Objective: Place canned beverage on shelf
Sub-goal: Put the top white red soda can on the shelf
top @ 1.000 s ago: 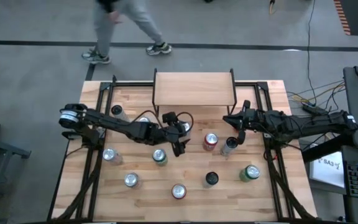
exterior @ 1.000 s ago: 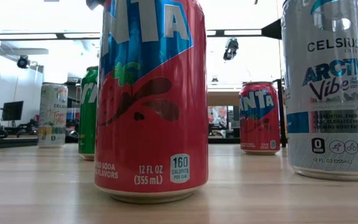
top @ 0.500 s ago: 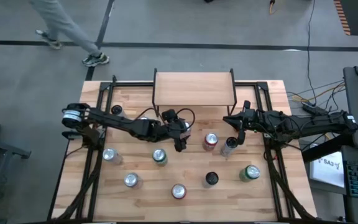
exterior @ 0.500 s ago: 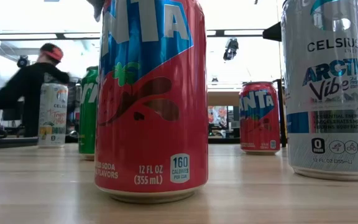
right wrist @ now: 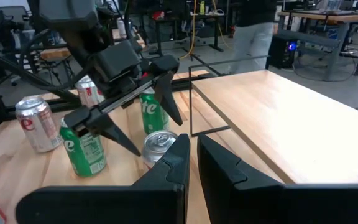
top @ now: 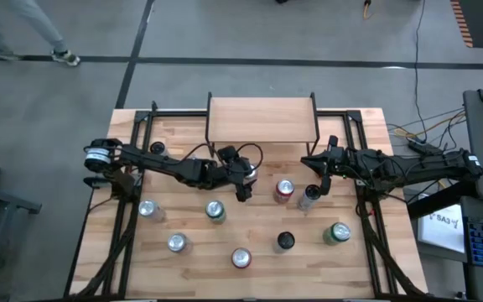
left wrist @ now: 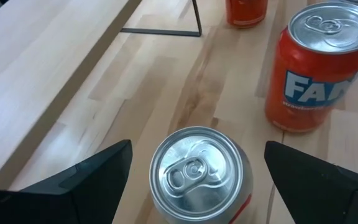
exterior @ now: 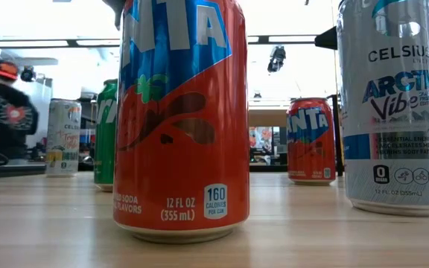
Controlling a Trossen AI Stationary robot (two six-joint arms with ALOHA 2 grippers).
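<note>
— While the shelf (top: 262, 120) at the far middle holds nothing, is any of it done?
— No. The left gripper (top: 242, 184) has its fingers spread either side of a can (left wrist: 197, 171) on the counter (top: 363, 264), not yet gripping. The right gripper (top: 316, 184) waits to the right, fingers pressed together, empty. One shelf; ten cans by my count.

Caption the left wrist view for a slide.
Open left hand straddling a silver-topped can beside the shelf.

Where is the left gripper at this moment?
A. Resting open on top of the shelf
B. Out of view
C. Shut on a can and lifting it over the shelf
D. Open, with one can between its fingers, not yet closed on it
D: the left gripper has its fingers spread to either side of a silver-topped can, apart from it, beside the shelf.
</note>
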